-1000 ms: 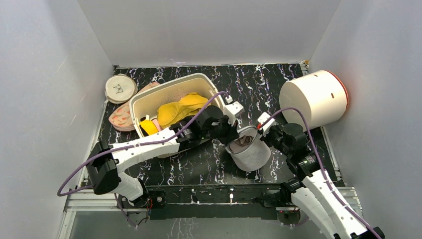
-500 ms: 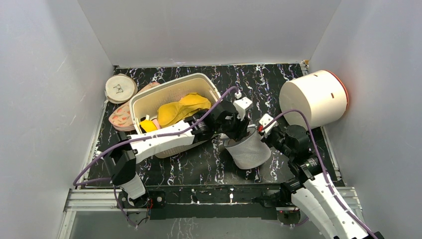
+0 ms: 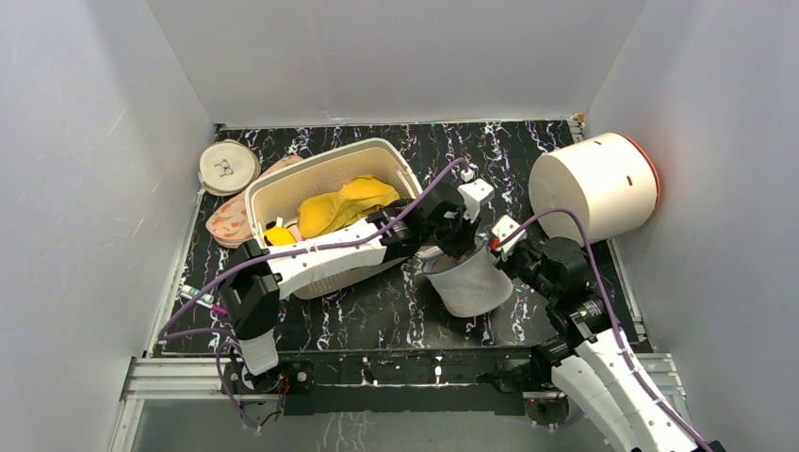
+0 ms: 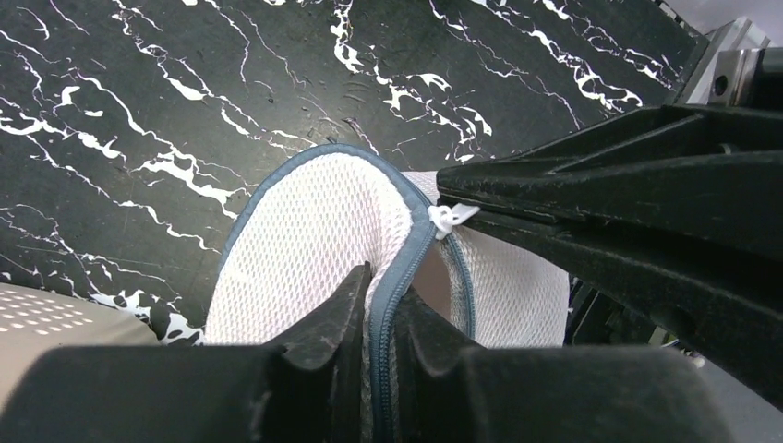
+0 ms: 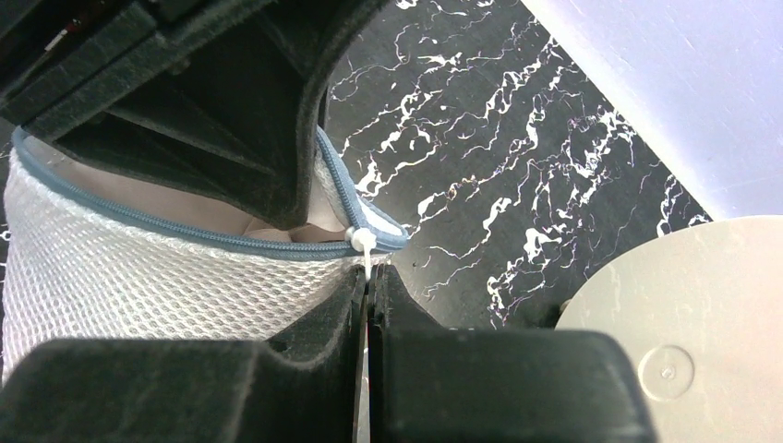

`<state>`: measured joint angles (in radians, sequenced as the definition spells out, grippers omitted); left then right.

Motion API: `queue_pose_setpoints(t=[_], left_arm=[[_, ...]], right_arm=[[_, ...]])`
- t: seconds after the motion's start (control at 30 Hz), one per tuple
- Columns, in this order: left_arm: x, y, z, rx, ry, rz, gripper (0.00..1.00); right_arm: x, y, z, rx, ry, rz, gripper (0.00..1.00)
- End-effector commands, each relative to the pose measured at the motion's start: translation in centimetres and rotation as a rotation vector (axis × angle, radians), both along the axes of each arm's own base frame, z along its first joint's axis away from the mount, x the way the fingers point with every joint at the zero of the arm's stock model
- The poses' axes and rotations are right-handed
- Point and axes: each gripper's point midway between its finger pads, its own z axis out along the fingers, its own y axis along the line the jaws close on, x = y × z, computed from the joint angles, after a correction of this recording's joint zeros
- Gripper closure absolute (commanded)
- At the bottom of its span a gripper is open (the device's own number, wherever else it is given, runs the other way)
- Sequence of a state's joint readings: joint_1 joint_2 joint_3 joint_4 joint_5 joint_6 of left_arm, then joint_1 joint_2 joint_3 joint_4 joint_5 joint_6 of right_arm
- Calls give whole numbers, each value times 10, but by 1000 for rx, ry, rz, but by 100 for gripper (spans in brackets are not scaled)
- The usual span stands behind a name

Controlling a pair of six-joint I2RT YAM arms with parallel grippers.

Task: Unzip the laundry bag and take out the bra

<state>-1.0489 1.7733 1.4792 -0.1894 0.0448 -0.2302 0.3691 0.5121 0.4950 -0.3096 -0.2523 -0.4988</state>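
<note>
1. Laundry bag (image 3: 468,282): whitish mesh drum with a blue-grey zip edge. It stands on the tabletop in front of the basket's right end, between the two grippers. The lid is seen part unzipped and lifted on the side facing the wrist cameras.
2. Bra (image 5: 120,189): pale pinkish fabric is glimpsed inside the opening, below the lifted lid. Its shape cannot be made out.
3. Zip pull (image 5: 365,242): a small white tab on the zip band at the bag's right side.
4. Right gripper (image 5: 369,277): the fingers are pressed together on the zip pull, with no gap seen between them.
5. Left gripper (image 4: 383,305): the fingers are nearly together, pinching the zip band of the lid.
6. Tabletop (image 3: 377,311): black with white marble veining.
7. Basket (image 3: 283,198): a cream perforated tub set at the left centre, with a yellow bra (image 3: 344,202) lying in it.
8. Cream disc (image 3: 228,167): flat, marked with a bra symbol, placed at the far left corner.
9. Pink patterned disc (image 3: 229,224): flat, partly tucked behind the basket's left end.
10. White cylinder (image 3: 592,186): laid on its side at the far right, red-rimmed.
11. Walls (image 3: 396,56): plain white panels on three sides.
12. Left arm: stretched from its base diagonally across the basket front to the bag.
13. Right arm: bent up from its base, wrist angled left toward the bag.
</note>
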Motion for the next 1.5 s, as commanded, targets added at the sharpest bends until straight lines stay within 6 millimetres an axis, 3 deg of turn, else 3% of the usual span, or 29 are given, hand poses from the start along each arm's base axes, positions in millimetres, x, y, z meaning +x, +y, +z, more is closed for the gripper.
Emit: queue_pose_setpoints(t=[0.0,0.1,0.37,0.6,0.73,0.97,1.17,1.47], left_arm=[[-4,12,39,-52,-58,-8,93],[-7,24,47,-67,-80,8,100],[-17,58,68,-113,-127,55,100],[-28,82,73,-131,-136,77,100],[-29,88,66,-120,-131,93,100],[-30,79,59,-110,-95,76,100],[-25,60,46,-86,-53,60,78],[-14,25,34,-60,6,40,65]], right_arm=[[9,-2,35,39,-117,-27,100],[11,-5,34,39,-113,-47,100],[15,-10,27,28,-89,-83,100],[17,-12,23,15,-73,-102,100],[17,-11,23,13,-71,-89,100],[15,-7,24,15,-77,-63,100],[13,-4,28,21,-92,-43,100],[8,0,35,41,-121,-13,100]])
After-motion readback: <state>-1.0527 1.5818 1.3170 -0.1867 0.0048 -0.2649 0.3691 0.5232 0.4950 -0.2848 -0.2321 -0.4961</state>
